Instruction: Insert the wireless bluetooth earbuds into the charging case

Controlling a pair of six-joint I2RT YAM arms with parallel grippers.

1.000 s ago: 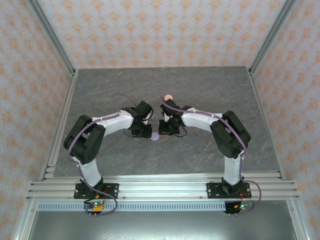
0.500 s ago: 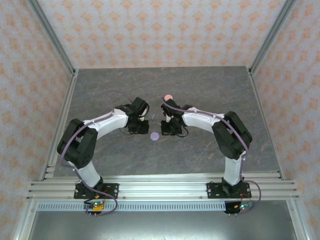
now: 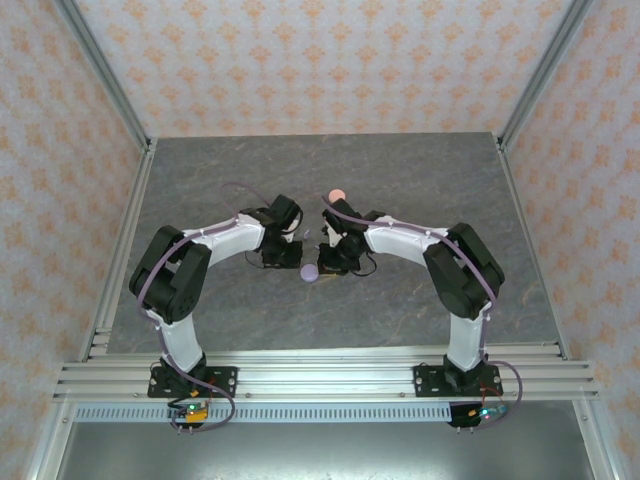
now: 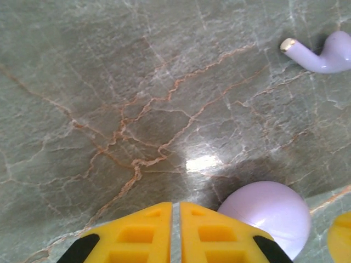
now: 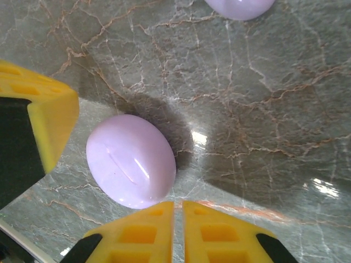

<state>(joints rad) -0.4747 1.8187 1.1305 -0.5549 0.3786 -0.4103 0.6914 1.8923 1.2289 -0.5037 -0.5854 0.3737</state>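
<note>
Item: lilac earbud (image 4: 323, 52), lying on its side on the marble bench (image 4: 109, 98), stem toward 9 o'clock, at 2 o'clock from the left hand (image 4: 175, 230). Lilac charging case (image 5: 131, 161): domed lid apparently down, resting just beside both hands, at 10 o'clock from the right hand (image 5: 177, 230). Both hands: fingers pressed together, holding nothing. Hazards: with the lid shut, no earbud could seat; the smooth dome might squirt out of a pinch; the tiny earbud might skid away if nudged rather than gripped.

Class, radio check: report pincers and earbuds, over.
Left pincer shut, empty. Right pincer shut, empty. Lilac earbud loose on table, outside lilac case.
</note>
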